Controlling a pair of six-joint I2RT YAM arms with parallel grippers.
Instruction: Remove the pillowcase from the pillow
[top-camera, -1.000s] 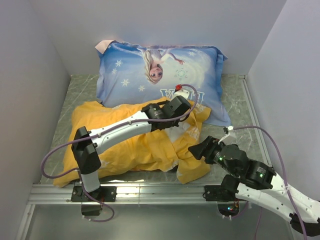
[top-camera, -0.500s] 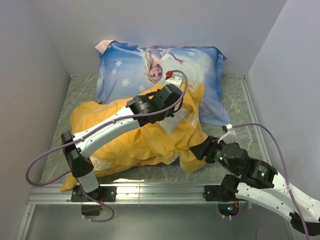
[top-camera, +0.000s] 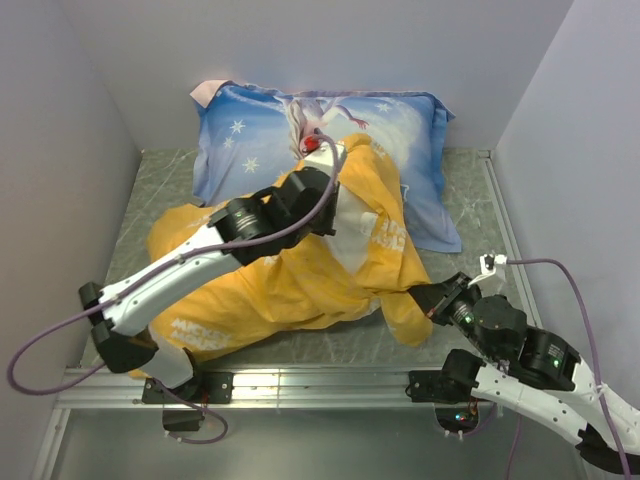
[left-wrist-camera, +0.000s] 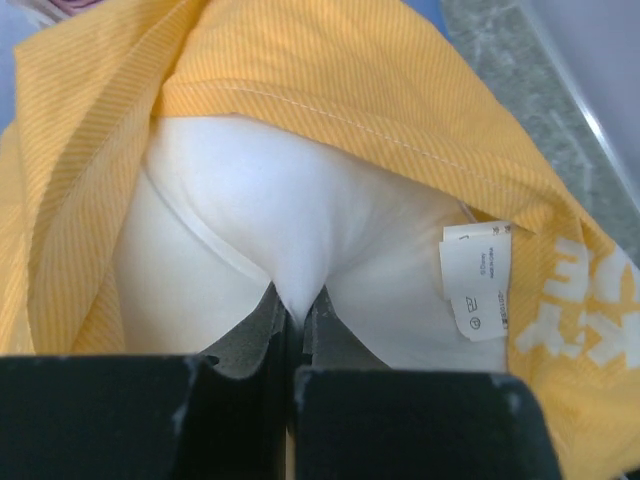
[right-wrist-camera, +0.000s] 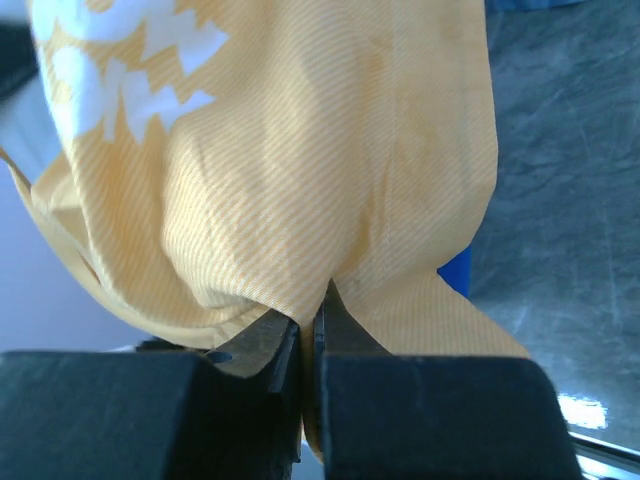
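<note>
Pillow (left-wrist-camera: 300, 215) fold between left jaws

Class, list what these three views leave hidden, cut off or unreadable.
1. Pillow: top view, mostly covered by pillowcase and left arm.
2. Tag print: left wrist view, too small to read.
3. Lettering: both wrist views, cut off by frame edges.
4. Right hand fingertips: top view, buried in pillowcase.

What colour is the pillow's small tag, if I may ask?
The tag is white with grey print, clearest in the left wrist view.
</note>
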